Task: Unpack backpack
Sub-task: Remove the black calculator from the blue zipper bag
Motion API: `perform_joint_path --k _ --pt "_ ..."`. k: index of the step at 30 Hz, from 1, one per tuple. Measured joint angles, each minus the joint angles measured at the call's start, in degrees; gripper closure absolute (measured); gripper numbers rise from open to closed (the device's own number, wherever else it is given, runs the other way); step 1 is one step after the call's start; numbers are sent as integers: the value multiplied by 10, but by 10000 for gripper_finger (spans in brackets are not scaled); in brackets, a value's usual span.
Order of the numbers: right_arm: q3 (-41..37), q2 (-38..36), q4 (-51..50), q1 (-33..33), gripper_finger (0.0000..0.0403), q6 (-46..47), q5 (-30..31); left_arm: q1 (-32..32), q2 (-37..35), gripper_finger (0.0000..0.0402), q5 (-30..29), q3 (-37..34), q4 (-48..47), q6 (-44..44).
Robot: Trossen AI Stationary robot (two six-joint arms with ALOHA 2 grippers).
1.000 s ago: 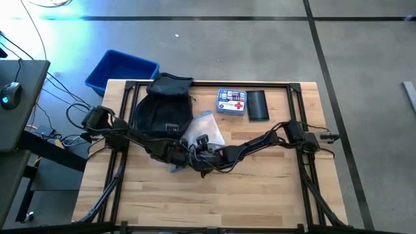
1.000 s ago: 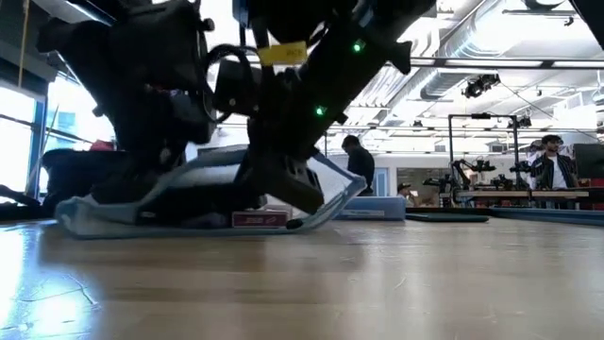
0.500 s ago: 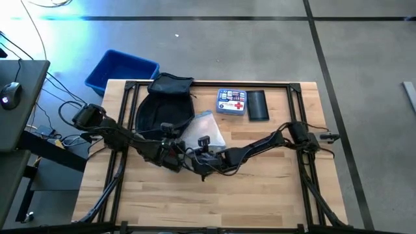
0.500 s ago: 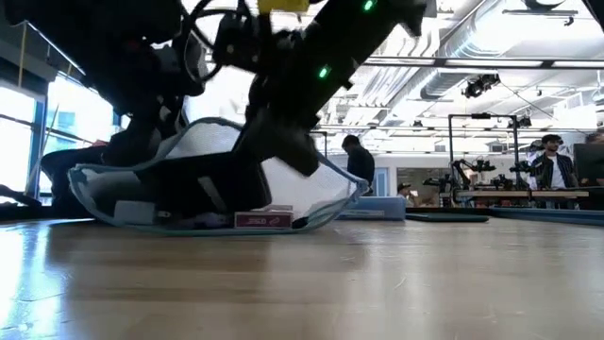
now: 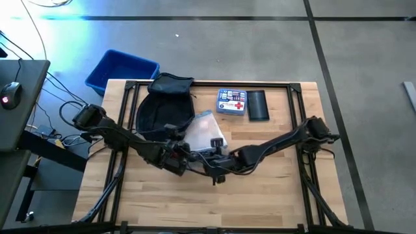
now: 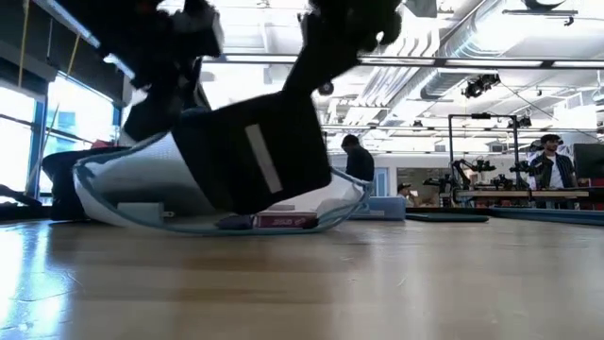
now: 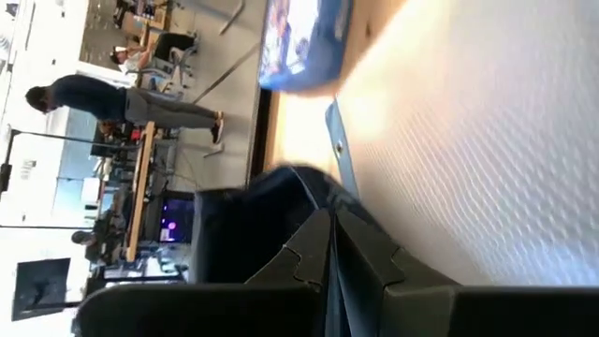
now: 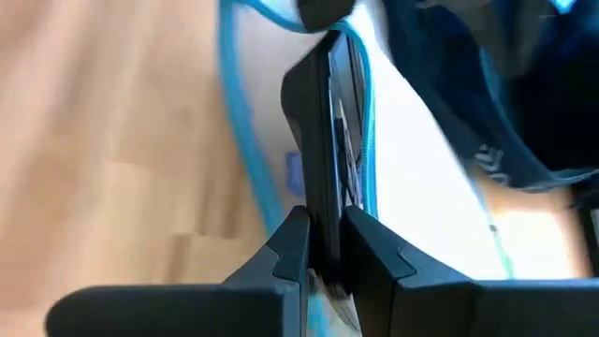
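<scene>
Backpack [image 5: 159, 110] lying slack at the surface's far left edge, next to a clear blue-trimmed pouch [image 5: 205, 133]. Soft, floppy (best taken by a fabric edge). Right gripper [image 8: 323, 253] holding a flat black item; left gripper [image 7: 329, 271] jaws closed, contents unclear.

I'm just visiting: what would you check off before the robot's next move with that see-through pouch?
1. Right jaws shut on a flat black item: ok.
2. Left jaws holding anything: cannot tell; they are shut beside the pouch.
3. Pouch outside backpack: ok, lying beside it.
4. Bare table in front for setting down: ok.
5. First-aid kit away from both arms: ok.
6. Backpack emptied: cannot tell.
</scene>
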Motion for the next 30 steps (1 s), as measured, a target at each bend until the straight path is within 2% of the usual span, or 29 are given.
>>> perform_joint_path --k 4,7,13,16,22,28,30 --pt "1 -10 2 14 378 40 -55 -18 2 401 2 45 -8 0" --pt "1 -8 2 11 378 52 -60 -35 2 401 11 76 -13 9" --pt "-1 7 21 -7 378 51 -9 -55 2 402 60 101 -9 8" --pt "-4 7 29 -17 378 41 -4 -58 -1 402 114 102 5 17" --pt "-3 11 54 -30 378 55 20 -72 0 401 231 103 47 105" --pt "-1 35 63 -38 378 61 21 -93 0 389 252 103 92 170" --pt "-1 39 58 -38 380 63 46 -102 -1 377 248 105 91 178"
